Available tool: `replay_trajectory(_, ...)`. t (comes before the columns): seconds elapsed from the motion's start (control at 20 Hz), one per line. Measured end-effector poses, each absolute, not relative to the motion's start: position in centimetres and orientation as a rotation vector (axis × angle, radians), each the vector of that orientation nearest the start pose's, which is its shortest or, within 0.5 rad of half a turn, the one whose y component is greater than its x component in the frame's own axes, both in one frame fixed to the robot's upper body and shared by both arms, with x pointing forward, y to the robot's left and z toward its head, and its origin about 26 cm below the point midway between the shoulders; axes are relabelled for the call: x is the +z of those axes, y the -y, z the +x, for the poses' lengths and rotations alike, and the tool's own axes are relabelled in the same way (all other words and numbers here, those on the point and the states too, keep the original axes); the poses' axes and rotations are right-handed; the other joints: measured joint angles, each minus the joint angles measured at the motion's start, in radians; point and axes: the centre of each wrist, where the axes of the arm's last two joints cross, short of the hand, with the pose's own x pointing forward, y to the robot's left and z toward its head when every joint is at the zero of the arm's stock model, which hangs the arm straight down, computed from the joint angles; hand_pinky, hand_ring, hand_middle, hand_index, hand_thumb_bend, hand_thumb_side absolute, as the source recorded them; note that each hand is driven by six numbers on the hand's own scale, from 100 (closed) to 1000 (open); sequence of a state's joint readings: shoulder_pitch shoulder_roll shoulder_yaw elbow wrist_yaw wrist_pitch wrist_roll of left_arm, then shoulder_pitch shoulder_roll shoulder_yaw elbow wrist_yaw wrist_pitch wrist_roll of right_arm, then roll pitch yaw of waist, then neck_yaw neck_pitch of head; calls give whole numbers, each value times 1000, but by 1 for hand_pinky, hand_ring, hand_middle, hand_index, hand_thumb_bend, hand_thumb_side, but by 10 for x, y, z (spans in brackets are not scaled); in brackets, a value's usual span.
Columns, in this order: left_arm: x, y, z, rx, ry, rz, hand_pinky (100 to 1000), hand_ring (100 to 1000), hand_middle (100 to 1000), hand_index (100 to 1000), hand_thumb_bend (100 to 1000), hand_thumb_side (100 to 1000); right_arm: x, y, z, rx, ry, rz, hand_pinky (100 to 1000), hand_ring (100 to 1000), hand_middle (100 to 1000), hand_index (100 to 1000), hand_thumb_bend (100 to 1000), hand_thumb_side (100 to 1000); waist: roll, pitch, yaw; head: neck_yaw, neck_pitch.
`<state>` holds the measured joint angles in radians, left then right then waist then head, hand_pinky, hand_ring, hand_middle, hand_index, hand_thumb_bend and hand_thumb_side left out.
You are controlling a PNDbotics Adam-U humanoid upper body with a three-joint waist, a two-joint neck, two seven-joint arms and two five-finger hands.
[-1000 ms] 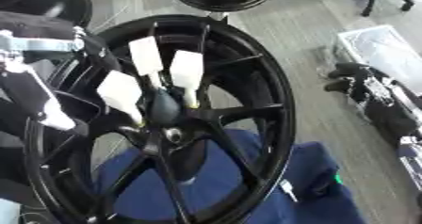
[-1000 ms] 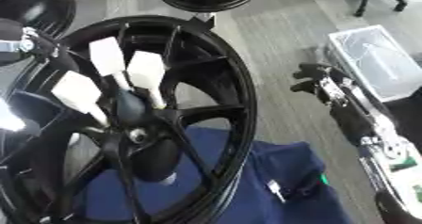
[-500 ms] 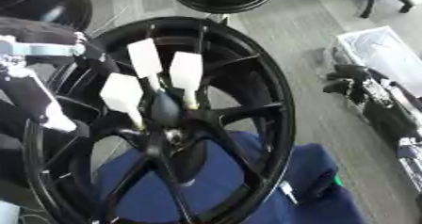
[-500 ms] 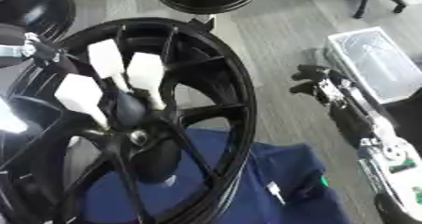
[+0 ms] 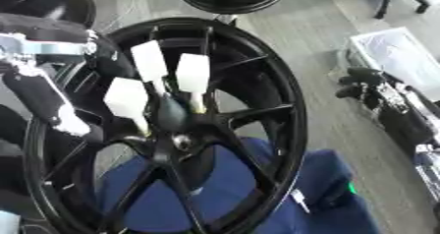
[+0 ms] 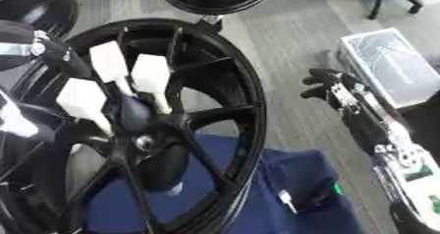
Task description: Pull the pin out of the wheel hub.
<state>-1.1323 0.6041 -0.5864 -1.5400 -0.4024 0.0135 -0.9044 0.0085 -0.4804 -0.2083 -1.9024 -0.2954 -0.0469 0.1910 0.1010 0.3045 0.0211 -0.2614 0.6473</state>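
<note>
Our left hand (image 5: 159,88) is at the black wheel's upper-left rim, nearly open and holding nothing visible, while our right hand (image 6: 331,88) hangs curled and empty, well apart.

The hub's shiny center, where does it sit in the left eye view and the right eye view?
Left eye view: the silver hub center lies left of middle, just below the white-headed pegs standing in the wheel.
Right eye view: the same spot sits further left, at about the same height.
Shared landmark: the blue cloth under the black wheel.
</note>
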Motion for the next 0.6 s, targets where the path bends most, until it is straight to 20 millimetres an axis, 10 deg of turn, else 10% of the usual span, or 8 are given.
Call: replay_trajectory(0.6,322,-133,386,-2117,1433,503,710,685,599,607,207,100,137,372,261,321,1957,-110,894,699,725,817,100,731,0,1,-2,1,0)
